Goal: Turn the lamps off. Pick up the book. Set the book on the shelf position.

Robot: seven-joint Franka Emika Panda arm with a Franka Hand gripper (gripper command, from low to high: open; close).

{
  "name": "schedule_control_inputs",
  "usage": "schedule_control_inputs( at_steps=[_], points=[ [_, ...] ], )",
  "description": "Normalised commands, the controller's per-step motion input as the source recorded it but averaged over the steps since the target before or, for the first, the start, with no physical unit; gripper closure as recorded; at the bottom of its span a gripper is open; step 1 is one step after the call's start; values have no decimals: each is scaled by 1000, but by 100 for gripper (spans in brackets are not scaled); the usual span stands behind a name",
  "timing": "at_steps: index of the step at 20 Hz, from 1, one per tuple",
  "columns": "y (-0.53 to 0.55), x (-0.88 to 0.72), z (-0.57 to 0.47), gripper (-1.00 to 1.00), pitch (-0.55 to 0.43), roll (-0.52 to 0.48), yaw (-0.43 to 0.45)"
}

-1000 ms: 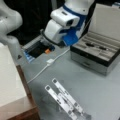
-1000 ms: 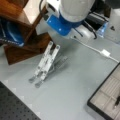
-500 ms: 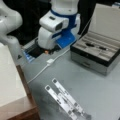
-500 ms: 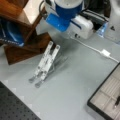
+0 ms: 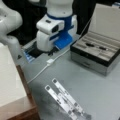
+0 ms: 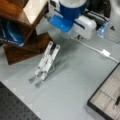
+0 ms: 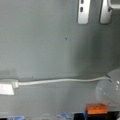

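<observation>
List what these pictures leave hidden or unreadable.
- Gripper: its fingers show in no view; in both front views the arm's white and blue body covers them.
- Book: cut off by a front view's left edge.
- Lamp bulb: cut by the wrist view's right edge; lit or off, cannot tell.
- Items in the grey case: too blurred to name.

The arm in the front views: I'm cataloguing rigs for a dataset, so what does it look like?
In both front views the arm has glossy white rounded shells with a bright blue band and blue wedge-shaped piece near the wrist. A dark inset marks the white wrist housing. The gripper's fingers do not show in any view.
</observation>
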Motion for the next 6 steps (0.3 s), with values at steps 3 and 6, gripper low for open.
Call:
schedule_control_inputs(
  at_steps=[3,6],
  points=[
    [-8,-181,-132,-100,-228,205,82],
    [-29,-192,-124,-100,-192,204,109]
  ],
)
